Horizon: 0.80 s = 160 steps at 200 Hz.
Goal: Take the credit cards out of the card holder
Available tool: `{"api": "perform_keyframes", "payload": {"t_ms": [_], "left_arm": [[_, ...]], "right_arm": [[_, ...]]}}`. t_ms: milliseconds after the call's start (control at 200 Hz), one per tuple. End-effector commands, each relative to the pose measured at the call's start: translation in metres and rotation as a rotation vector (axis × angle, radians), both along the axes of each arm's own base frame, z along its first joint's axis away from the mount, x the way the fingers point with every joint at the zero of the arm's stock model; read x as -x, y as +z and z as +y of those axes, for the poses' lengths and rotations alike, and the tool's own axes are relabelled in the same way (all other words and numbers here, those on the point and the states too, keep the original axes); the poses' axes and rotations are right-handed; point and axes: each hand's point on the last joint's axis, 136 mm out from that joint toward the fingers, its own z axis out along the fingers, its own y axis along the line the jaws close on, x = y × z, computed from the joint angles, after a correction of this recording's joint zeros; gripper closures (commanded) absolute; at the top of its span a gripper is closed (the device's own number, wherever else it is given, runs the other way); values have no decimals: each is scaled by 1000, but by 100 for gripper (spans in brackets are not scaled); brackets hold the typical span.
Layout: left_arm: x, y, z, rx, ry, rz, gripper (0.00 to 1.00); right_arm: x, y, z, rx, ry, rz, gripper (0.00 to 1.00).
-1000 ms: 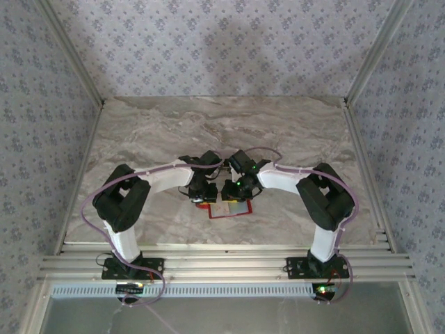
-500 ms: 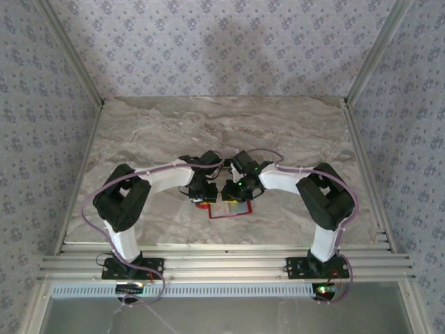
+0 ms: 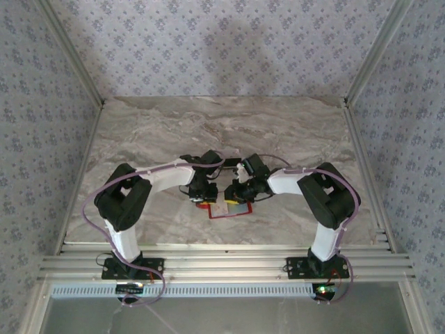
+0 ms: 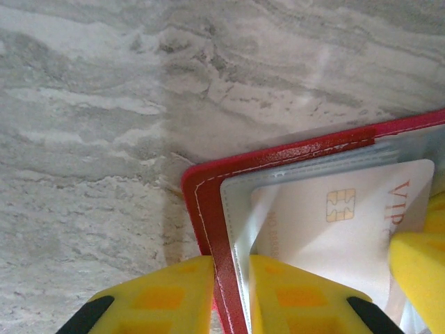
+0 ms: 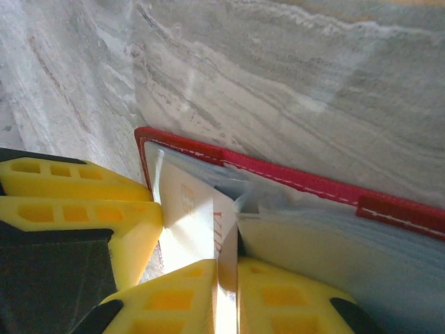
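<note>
The flat red bifold card holder (image 4: pixel 207 209) lies open on the grey marbled tabletop (image 4: pixel 104 125), low and centre in the overhead view, between the two arms. The left gripper (image 4: pixel 231 271) is nearly closed, clamped over the holder's red stitched edge at the bottom of its own view. The right gripper (image 5: pixel 227 271) is pinched almost shut on the edge of a pale whitish credit card (image 4: pixel 334 236) with a gold chip, which sits inside the clear pocket.

To my eye the pull should run straight out along the pocket's mouth, slow and level. Meanwhile the left side should pin the holder so it neither drags nor folds.

Compared with a second ago, the right gripper has turned a little in place, and the holder hasn't budged.
</note>
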Motion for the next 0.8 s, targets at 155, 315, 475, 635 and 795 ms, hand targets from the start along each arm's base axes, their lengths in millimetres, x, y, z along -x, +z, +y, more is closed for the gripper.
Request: {"api": "perform_keyframes", "payload": {"t_ms": [155, 315, 475, 635, 795], "left_arm": [[19, -21, 27, -146, -21, 72, 79], [19, -21, 28, -153, -25, 71, 79], [18, -20, 30, -168, -31, 68, 79], [16, -17, 34, -186, -41, 60, 79], [15, -16, 37, -194, -41, 55, 79]], "right_arm": [[4, -5, 1, -32, -6, 34, 89], [2, -4, -6, -10, -15, 27, 92], [1, -4, -20, 29, -28, 19, 93], [1, -3, -35, 70, -37, 12, 95], [2, -1, -48, 115, -42, 3, 96]]}}
